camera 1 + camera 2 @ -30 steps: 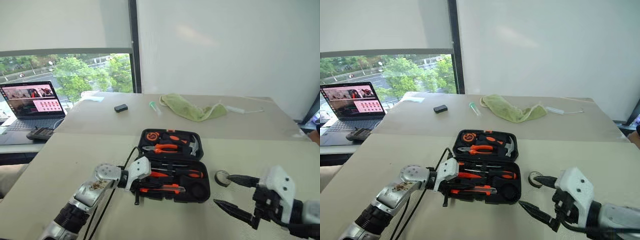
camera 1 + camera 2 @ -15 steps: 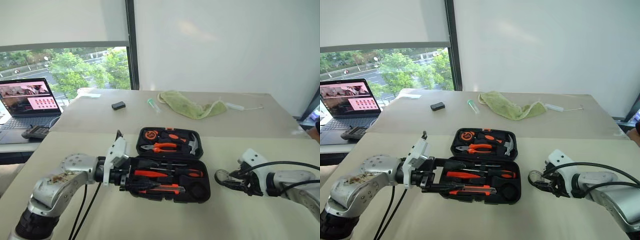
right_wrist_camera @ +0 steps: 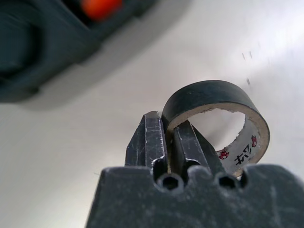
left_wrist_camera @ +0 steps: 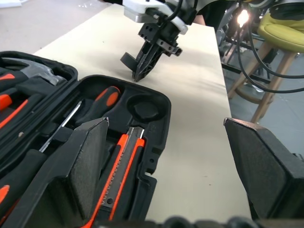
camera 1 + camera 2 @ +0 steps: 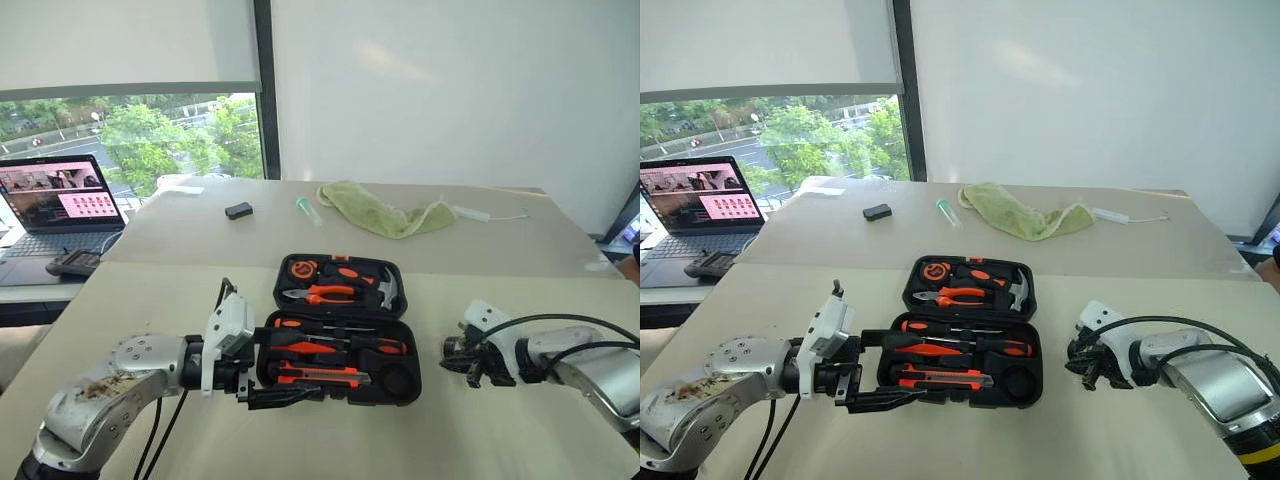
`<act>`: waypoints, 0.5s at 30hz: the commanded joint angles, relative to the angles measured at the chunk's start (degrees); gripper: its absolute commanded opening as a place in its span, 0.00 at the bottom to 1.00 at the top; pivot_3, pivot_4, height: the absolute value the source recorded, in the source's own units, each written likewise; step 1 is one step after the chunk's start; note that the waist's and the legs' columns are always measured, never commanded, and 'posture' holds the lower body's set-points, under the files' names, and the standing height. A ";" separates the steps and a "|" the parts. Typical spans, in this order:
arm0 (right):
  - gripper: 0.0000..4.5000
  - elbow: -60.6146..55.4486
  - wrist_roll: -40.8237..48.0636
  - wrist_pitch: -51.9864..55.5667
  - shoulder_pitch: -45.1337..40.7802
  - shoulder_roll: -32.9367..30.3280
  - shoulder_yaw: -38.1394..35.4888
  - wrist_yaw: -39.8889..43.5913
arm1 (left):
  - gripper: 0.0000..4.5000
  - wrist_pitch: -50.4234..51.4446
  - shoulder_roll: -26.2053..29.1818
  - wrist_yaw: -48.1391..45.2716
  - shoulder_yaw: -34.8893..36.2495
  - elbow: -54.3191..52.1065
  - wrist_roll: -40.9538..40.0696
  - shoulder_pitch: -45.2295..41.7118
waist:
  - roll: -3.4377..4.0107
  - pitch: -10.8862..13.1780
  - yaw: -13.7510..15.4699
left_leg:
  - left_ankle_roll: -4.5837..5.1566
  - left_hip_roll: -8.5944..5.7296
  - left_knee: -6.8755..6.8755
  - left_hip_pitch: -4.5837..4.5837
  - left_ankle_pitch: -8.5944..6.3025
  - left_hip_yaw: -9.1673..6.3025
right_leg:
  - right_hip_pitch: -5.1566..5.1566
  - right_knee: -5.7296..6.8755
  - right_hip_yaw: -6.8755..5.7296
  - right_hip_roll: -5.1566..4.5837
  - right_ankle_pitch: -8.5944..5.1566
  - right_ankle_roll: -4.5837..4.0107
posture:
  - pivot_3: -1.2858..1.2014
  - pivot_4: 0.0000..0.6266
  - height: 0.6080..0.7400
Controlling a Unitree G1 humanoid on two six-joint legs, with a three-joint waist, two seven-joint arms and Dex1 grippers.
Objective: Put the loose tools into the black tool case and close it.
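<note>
On the cream table (image 5: 150, 300) the black tool case (image 5: 340, 330) lies open, its lid half away from the robot holding the pliers (image 5: 322, 295) and hammer (image 5: 385, 288); its near half holds three screwdrivers (image 5: 340, 343) and the utility knife (image 5: 318, 375), with a round slot (image 4: 145, 108) bare at the right end; just right of the case, the right gripper (image 3: 170, 142) pinches the wall of the small tape roll (image 3: 216, 107), one finger inside the ring and one outside, the roll held just off the table; the left gripper (image 4: 166, 156) hangs at the case's near left corner, its fingers (image 4: 85, 161) spread wide and holding nothing; farther back lie a green cloth (image 5: 385, 215), a small black box (image 5: 238, 211) and a laptop (image 5: 55, 205) at the left edge.
</note>
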 commanded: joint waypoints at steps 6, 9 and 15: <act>0.00 -16.91 10.87 14.30 -8.76 1.66 2.07 1.27 | 0.93 -5.48 1.19 -2.30 -0.90 2.67 3.59 1.20 | -0.01 0.01 -0.16 | -0.03 0.08 -0.03 0.08 0.00 -0.04 | 0.02 0.00 -0.01 0.01 0.01 -0.05 | 0.52 0.24 1.00; 0.00 -16.20 7.90 15.24 -10.71 3.29 8.52 0.01 | 0.93 -6.64 1.25 -2.94 -1.54 3.60 4.52 0.95 | -0.02 0.03 0.02 | -0.03 0.03 -0.01 0.03 0.00 -0.04 | 0.00 0.00 -0.03 -0.04 0.01 -0.07 | 0.52 0.24 1.00; 0.00 -14.31 4.58 15.03 -13.10 3.98 15.68 1.27 | 0.93 -7.28 1.00 -2.06 -1.70 2.08 5.19 2.48 | 0.02 0.06 -0.05 | -0.01 -0.05 0.03 -0.05 -0.01 -0.02 | -0.04 -0.05 -0.05 -0.16 0.01 -0.06 | 0.52 0.24 1.00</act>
